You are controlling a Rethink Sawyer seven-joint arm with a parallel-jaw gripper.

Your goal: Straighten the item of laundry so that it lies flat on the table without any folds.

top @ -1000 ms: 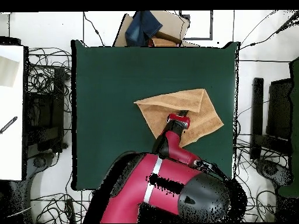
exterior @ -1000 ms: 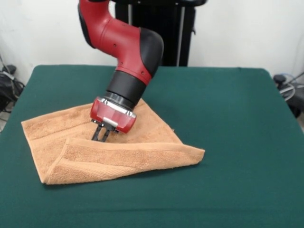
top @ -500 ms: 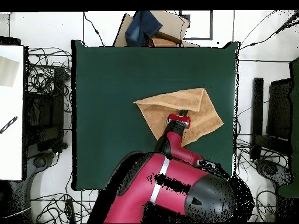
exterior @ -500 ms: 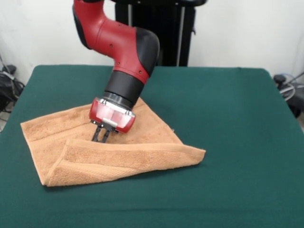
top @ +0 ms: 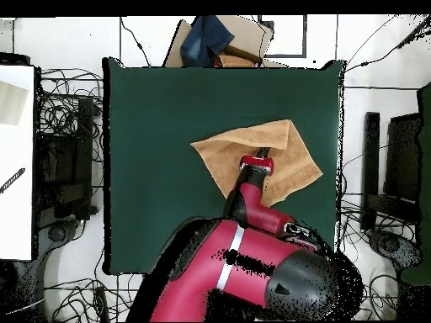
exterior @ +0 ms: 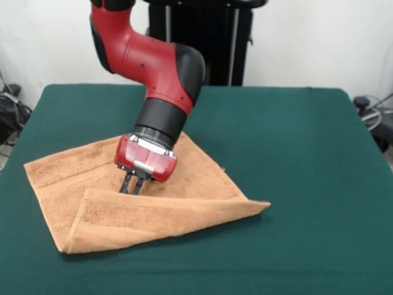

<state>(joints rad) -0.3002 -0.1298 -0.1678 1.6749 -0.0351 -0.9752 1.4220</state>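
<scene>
Peach-orange terry towel on dark green felt tabletop, front strip folded over itself; unfolding left. Red-black arm's gripper at fold edge, fingers narrow, pinched on towel or not: cannot tell

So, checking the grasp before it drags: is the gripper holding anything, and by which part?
It cannot be told. The gripper is down at the towel, by the inner edge of its folded-over flap, but an actual pinch isn't visible.

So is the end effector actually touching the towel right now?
Touching. In the front view the end effector has its tips down on the towel, right at the edge of the folded-over flap, with no green table showing between them.
</scene>
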